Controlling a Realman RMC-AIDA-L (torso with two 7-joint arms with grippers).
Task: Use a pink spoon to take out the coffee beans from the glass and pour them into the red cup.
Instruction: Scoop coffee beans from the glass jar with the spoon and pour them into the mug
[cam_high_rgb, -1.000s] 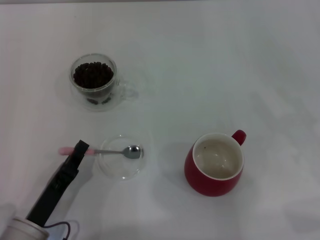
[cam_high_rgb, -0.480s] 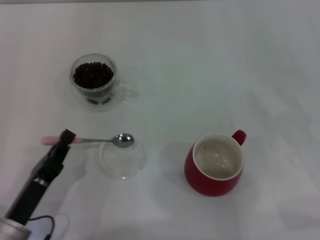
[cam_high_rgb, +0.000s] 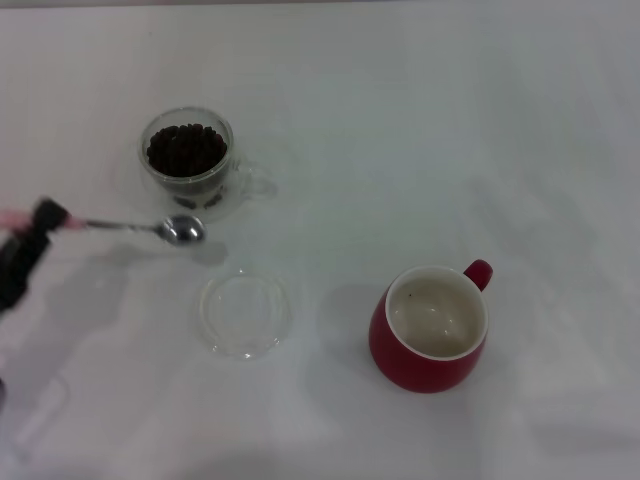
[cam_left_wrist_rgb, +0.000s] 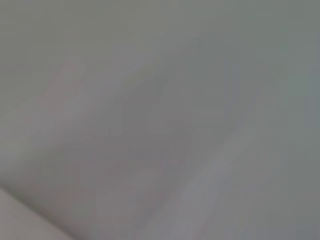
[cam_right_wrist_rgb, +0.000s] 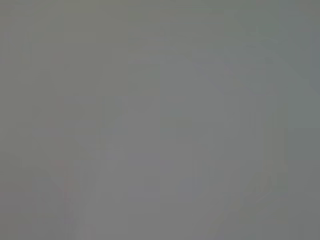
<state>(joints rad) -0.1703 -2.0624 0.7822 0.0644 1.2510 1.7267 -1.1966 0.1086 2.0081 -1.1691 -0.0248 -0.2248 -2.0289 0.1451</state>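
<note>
In the head view my left gripper (cam_high_rgb: 48, 216) is at the left edge, shut on the pink handle of the pink spoon (cam_high_rgb: 150, 228). The spoon is held level above the table, its empty metal bowl just in front of the glass (cam_high_rgb: 188, 160). The glass stands at the back left and is full of dark coffee beans (cam_high_rgb: 186, 148). The red cup (cam_high_rgb: 430, 328) stands at the front right, handle to the back right, its white inside holding a speck or two. My right gripper is out of view. Both wrist views show only blank grey.
A flat clear glass saucer (cam_high_rgb: 244, 314) lies on the white table (cam_high_rgb: 420, 140) in front of the spoon, between the glass and the red cup.
My left gripper has lifted the spoon off the saucer and carried it back and to the left, toward the glass. The saucer, glass and red cup have not moved.
</note>
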